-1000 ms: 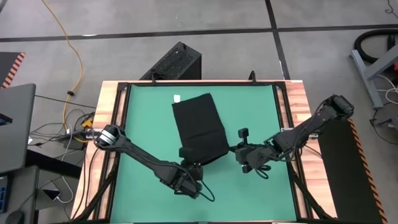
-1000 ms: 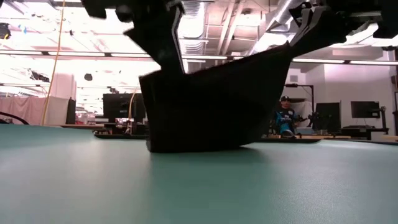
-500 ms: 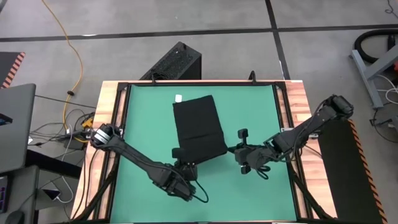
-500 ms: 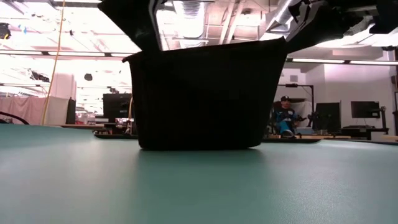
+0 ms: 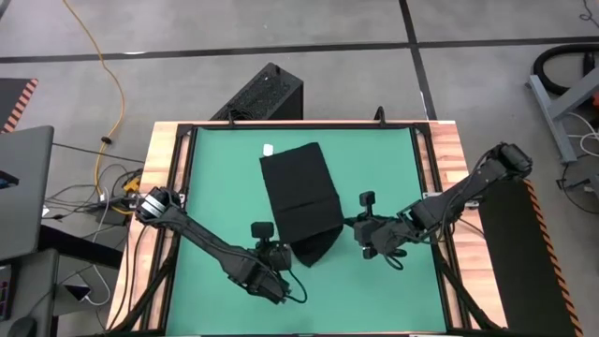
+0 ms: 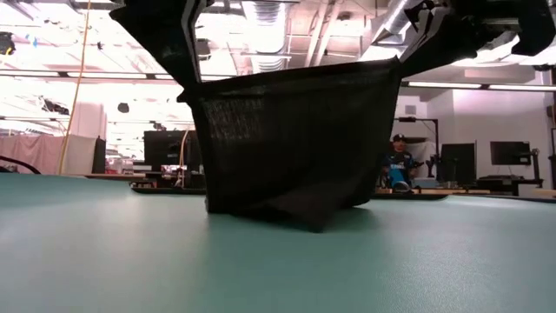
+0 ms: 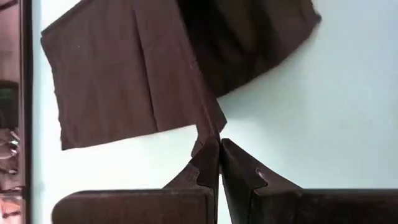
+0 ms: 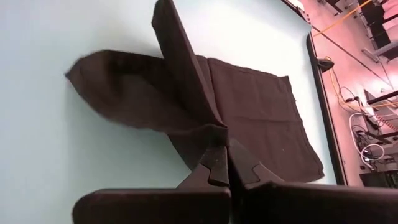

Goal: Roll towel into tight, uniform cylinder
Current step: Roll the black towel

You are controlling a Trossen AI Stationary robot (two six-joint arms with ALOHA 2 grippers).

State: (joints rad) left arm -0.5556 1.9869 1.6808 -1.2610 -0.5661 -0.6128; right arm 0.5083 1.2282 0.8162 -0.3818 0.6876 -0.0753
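The towel (image 5: 301,195) is plain black, with a small white tag (image 5: 267,148) at its far left corner. It lies on a green mat (image 5: 215,187), which covers a tabletop (image 5: 161,154) edged in pale wood. Both arms and hands are dark, almost black.

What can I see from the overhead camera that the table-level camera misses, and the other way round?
Only the overhead view shows the whole green mat, the towel's white tag and the black ribbed box behind the table. Only the table-level view shows the room beyond, with a seated person, and the towel's near edge lifted, stretched nearly straight between the hands. Both show the black towel pinched by the left hand and right hand.
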